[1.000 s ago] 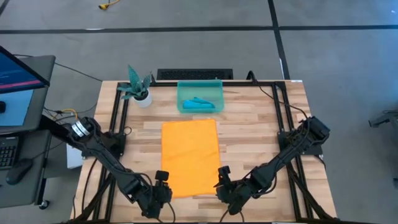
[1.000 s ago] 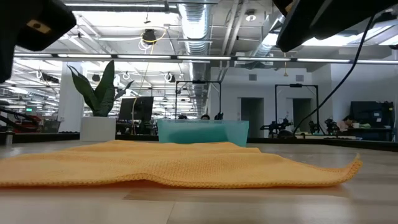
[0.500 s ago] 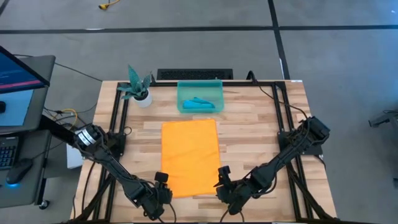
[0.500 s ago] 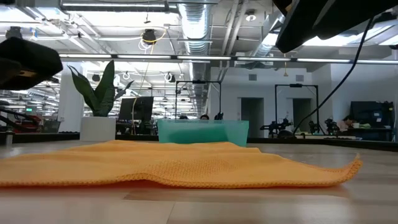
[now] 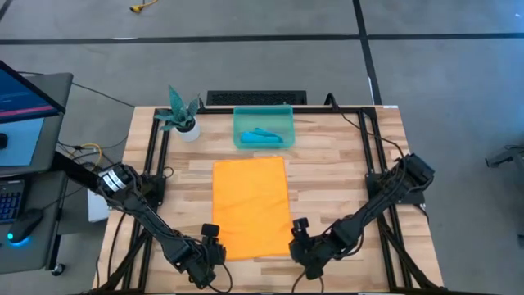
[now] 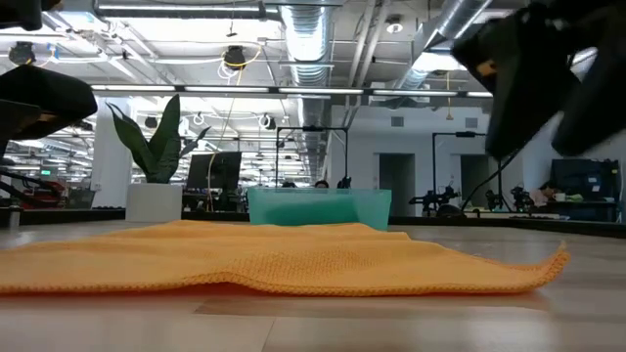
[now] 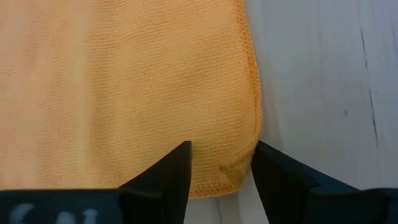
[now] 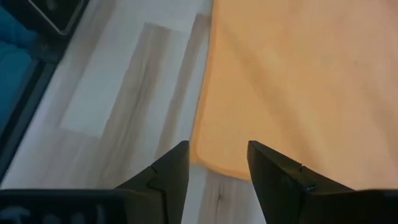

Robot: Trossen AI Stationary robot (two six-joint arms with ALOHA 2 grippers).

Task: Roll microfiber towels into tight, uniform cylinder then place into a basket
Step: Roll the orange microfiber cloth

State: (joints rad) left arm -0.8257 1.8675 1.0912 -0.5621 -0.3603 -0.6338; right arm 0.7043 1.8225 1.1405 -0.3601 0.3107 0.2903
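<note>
Now both grippers sit at the orange towel's near corners.
From above, the orange towel [image 5: 250, 206] lies flat mid-table; the blue towel [image 5: 264, 136] sits in the basket [image 5: 263, 113] beyond. Low down, the basket stands behind the cloth. Each wrist shows the left gripper [image 7: 221, 171] and right gripper [image 8: 218, 167] spread over a corner.

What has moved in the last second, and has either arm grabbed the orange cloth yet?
The right end effector slid slightly outward along the orange towel's near edge to its corner; the left end effector shifted slightly toward its own corner. Both are open, neither gripping. The towel, the teal towel and the basket stayed put.
</note>
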